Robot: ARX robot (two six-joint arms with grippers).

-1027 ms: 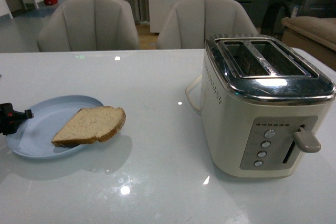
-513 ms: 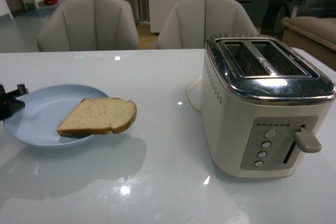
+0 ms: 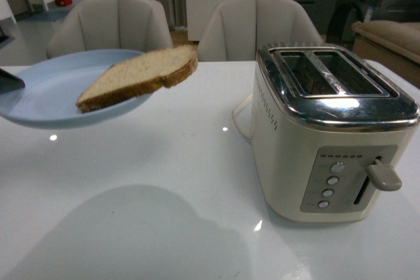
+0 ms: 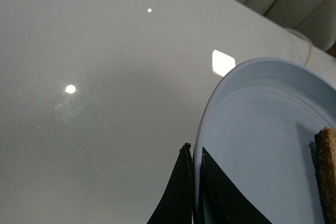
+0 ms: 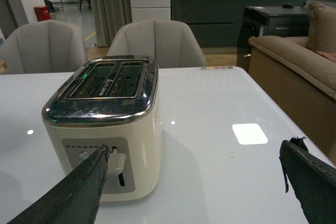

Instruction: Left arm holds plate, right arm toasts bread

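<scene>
we see one pale-blue plate [image 3: 46,100] held above the desk [image 3: 164,181] on the left. our left pincer [image 4: 195,192] pinches its rim, with one finger on each side. one slice of bread [image 3: 141,73] lies on the plate, its crust end jutting past the rim toward the one toaster [image 3: 328,136]. the toaster has two slots, four round buttons and one lever. our right pincer [image 5: 194,150] is spread wide and grips nothing, facing the toaster's front. two chairs [image 3: 111,27] stand behind the desk.

Glossy white table [image 3: 164,181] — cream toaster [image 3: 328,136] on it
</scene>
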